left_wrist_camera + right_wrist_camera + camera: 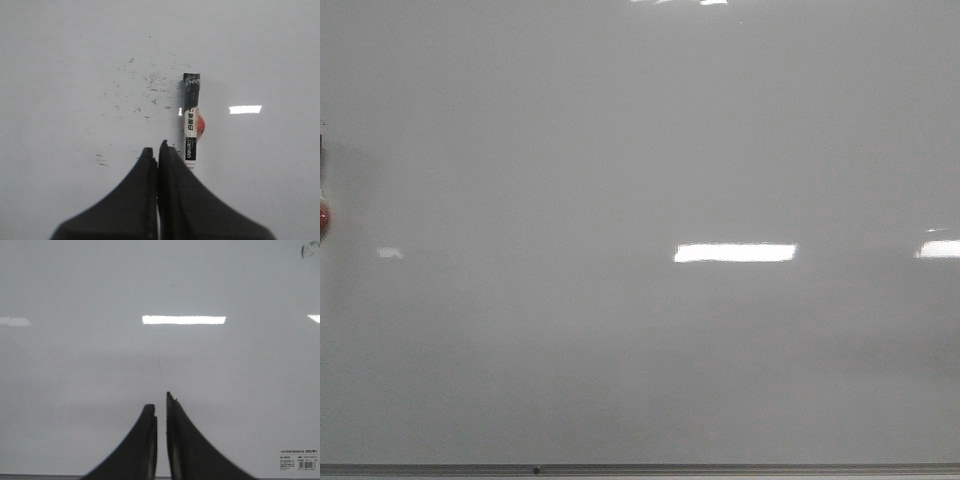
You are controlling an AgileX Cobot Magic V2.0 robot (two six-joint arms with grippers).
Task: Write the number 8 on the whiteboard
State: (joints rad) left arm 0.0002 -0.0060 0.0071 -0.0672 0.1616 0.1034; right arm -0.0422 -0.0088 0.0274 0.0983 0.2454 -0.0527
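Two closed grippers, left gripper (158, 150), right gripper (161, 405), whiteboard (640, 150), edge strip (720, 468).

Glossy grey-white whiteboard (640, 350), marker (190, 120) lying on it beside faint smudges (150, 80)

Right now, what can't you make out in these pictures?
- Label on the whiteboard: right wrist view, print too small.
- Red object: front view, cut by the edge.

Pale grey-white whiteboard (640, 150) with bright white reflections; black-and-white marker (190, 120); black hands (158, 152).
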